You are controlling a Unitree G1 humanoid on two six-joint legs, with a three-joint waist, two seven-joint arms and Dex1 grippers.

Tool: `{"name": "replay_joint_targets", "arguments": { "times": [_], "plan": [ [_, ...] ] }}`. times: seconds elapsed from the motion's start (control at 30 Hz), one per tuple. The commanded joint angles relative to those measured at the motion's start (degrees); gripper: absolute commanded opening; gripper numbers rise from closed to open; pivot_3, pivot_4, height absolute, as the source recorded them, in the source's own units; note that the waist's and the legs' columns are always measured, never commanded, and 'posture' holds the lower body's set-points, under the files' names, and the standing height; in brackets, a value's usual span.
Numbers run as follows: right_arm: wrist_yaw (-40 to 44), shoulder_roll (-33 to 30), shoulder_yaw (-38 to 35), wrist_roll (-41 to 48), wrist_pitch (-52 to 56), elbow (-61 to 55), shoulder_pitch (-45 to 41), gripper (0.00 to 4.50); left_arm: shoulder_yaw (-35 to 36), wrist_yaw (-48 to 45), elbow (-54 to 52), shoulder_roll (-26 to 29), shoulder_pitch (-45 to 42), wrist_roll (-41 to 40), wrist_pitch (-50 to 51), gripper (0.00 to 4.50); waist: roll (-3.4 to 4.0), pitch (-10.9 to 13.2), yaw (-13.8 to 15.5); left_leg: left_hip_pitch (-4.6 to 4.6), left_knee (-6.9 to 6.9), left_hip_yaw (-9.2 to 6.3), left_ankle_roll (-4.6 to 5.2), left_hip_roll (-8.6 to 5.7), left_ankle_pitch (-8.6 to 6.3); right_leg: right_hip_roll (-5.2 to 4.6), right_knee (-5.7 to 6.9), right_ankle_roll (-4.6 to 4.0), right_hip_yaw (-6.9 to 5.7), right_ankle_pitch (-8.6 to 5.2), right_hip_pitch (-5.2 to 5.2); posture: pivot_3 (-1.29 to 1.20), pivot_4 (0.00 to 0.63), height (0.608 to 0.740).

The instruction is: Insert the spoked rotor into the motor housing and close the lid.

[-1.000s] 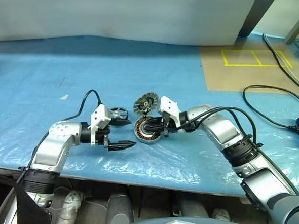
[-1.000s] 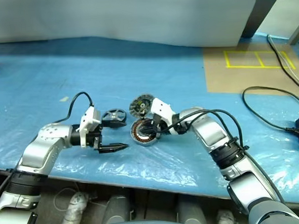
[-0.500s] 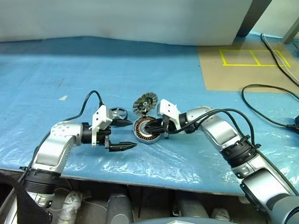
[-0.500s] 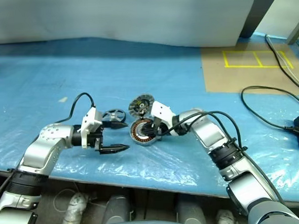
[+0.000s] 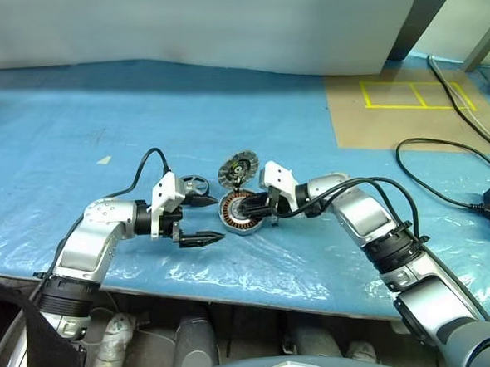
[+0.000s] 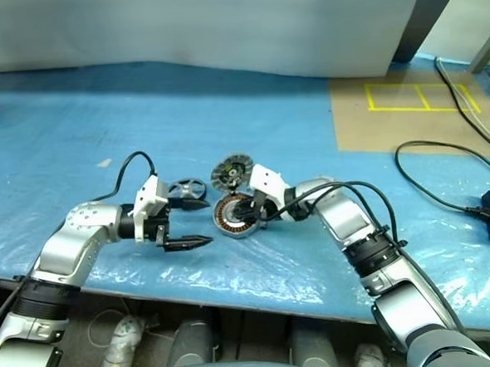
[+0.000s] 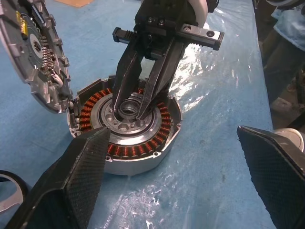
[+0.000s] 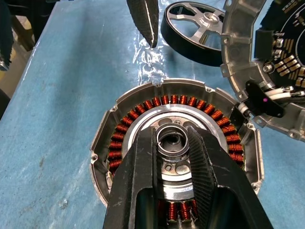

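nothing has shifted: right gripper (image 8: 174, 143) stays pinched on the hub of the round dark copper-wound motor housing (image 7: 125, 125), left gripper (image 5: 204, 218) spread beside the small silver-grey spoked rotor (image 8: 193, 26), insertion not begun.

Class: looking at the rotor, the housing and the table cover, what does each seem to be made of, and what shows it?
Rotor: likely cast or machined metal, with pale matte spokes and a dark rim. Housing: grey metal shell, dull sheen, ringed by copper-coloured wire coils, probably enamelled copper. Table cover: thin plastic film over blue, judging by wrinkles and glare.
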Motion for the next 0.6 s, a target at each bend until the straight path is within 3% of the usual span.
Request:
{"name": "replay_joint_targets", "arguments": {
  "times": [0.03,0.6],
  "plan": [
    [-0.3,0.7,-1.3,0.9,-0.5,-2.3,-1.3,0.56,0.1,0.0,-0.2,0.0,-0.8,0.0,-1.0,4.5,0.0,0.0,0.0,0.0,0.0,0.0,0.0,0.0,0.0,0.0,0.0,0.0,0.0,0.0,0.0,0.0,0.15,0.74],
    [0.2,0.2,0.4,-1.4,-1.9,-0.9,-0.3,0.56,0.2,0.1,0.6,-0.1,-1.0,0.5,-1.6,4.5,0.0,0.0,0.0,0.0,-0.01,0.0,0.0,0.0,0.0,0.0,0.0,0.0,0.0,0.0,0.0,0.0,0.15,0.74]
  ]
}}
